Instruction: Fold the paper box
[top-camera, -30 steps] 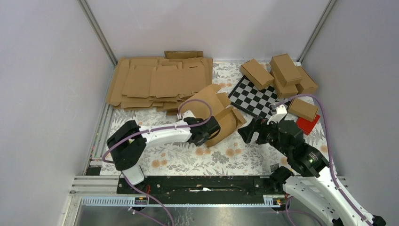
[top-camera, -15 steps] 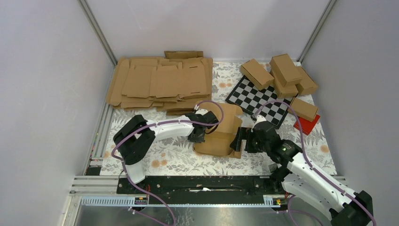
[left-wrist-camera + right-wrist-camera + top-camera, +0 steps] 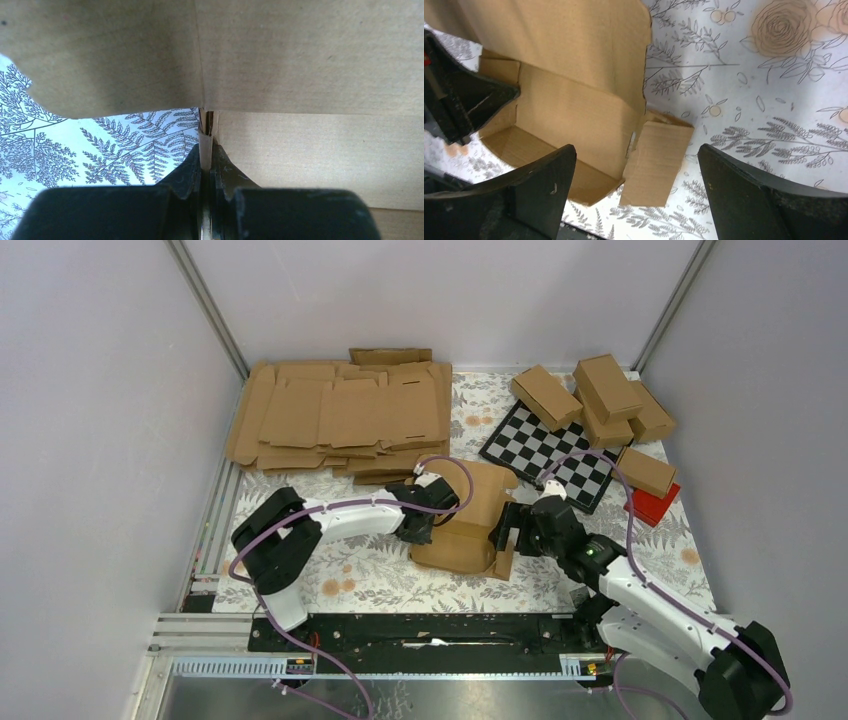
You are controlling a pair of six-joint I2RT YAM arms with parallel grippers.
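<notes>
The paper box [image 3: 470, 518] is a brown cardboard carton, partly formed, lying on the floral mat between the two arms. My left gripper [image 3: 432, 525] is shut on its left wall; in the left wrist view [image 3: 206, 157] the jaws pinch a thin cardboard edge [image 3: 205, 145]. My right gripper [image 3: 510, 530] is open at the box's right end. In the right wrist view [image 3: 636, 165] its wide-apart fingers straddle the box's open end [image 3: 574, 115] and a loose end flap [image 3: 656, 160] lying on the mat.
A stack of flat cardboard sheets [image 3: 340, 415] lies at the back left. A checkerboard [image 3: 548, 450], several folded brown boxes [image 3: 605, 390] and a small red box [image 3: 655, 505] sit at the back right. A metal rail [image 3: 420, 630] runs along the near edge.
The box was swung from a tilted open sheet into a lower, more closed shape near the mat centre. My right gripper came down at the box's right end. The left stays shut on it.
</notes>
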